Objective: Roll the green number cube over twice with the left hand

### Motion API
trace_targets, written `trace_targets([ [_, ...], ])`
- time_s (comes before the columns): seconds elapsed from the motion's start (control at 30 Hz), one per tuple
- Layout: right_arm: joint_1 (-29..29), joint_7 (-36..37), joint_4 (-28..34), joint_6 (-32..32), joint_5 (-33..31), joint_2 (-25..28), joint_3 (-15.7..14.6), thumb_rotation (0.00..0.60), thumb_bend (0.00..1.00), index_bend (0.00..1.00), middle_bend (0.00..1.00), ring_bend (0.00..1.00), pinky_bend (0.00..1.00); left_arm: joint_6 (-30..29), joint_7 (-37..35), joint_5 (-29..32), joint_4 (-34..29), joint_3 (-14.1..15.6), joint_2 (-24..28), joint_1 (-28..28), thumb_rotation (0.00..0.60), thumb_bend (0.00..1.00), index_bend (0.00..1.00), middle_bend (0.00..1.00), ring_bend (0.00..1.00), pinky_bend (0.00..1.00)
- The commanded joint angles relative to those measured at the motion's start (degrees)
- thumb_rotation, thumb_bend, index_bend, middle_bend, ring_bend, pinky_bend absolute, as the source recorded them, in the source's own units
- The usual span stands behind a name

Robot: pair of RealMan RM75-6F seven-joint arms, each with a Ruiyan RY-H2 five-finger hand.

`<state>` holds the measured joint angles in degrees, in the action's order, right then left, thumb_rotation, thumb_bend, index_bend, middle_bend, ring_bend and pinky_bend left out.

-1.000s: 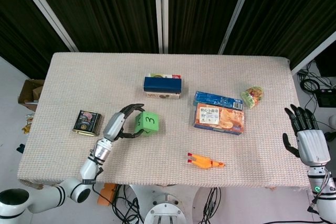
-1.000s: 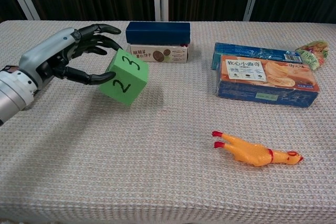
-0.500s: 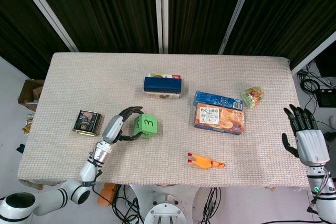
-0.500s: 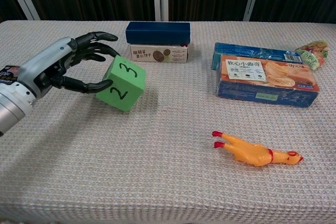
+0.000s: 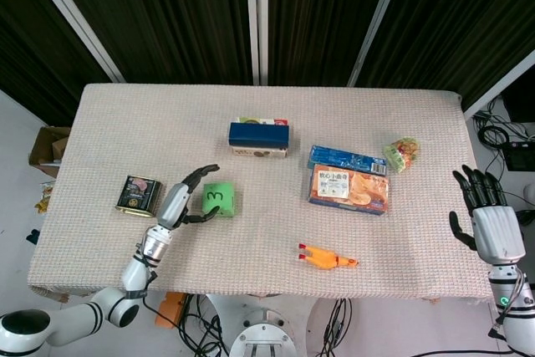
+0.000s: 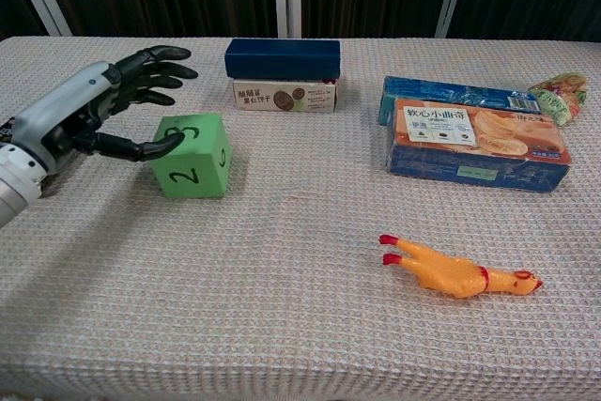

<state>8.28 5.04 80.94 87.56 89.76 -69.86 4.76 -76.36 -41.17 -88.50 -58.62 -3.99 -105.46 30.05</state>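
The green number cube [image 6: 192, 155] sits flat on the counter [image 6: 300, 326] toward its left edge, 3 up. The left hand [image 6: 89, 115] lies just left of it, fingers [image 6: 150, 63] spread and gripping nothing, thumb tip over the cube's top face. The right hand [image 5: 489, 223] hovers open, well apart.

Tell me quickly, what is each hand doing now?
Left hand: open, fingers spread, thumb tip over the green number cube, which sits flat on the table.
Right hand: open, holds nothing, beyond the table's right edge.
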Motion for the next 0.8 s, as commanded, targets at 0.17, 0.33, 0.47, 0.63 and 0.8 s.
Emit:
trace_targets([
  [0.17, -1.1, -1.2, -0.1, 1.4, -0.4, 0.6, 0.1, 0.600, 0.42, 0.00, 0.00, 0.00, 0.00, -7.6, 7.6, -3.5, -7.7, 1.7, 8.7, -3.8, 0.600, 0.29, 0.10, 0.11, 0.10, 0.18],
  [0.33, -4.0, -3.6, -1.8, 2.6, -3.8, -0.3, -0.3, 0.600, 0.33, 0.00, 0.00, 0.00, 0.00, -17.4, 29.6, -4.9, -17.0, 3.1, 20.9, -11.1, 0.600, 0.28, 0.22, 0.16, 0.10, 0.18],
  [0.47, -7.0, -3.2, -4.6, 2.6, -5.9, -1.1, -1.9, 0.600, 0.31, 0.00, 0.00, 0.00, 0.00, -20.2, 44.6, -2.3, -21.7, 7.1, 30.7, -18.5, 0.564, 0.19, 0.22, 0.16, 0.10, 0.19],
  [0.63, -9.3, -4.6, -2.8, 0.8, -8.2, -0.3, -3.4, 0.600, 0.28, 0.00, 0.00, 0.00, 0.00, -20.5, 47.2, -0.5, -22.8, 10.4, 35.0, -23.8, 0.367, 0.13, 0.17, 0.14, 0.09, 0.19],
  [0.8, -9.4, -3.8, -2.5, 0.1, -7.8, -0.8, -3.6, 0.600, 0.28, 0.00, 0.00, 0.00, 0.00, -22.1, 45.1, -1.8, -20.3, 10.0, 35.0, -25.5, 0.342, 0.14, 0.15, 0.14, 0.09, 0.19],
])
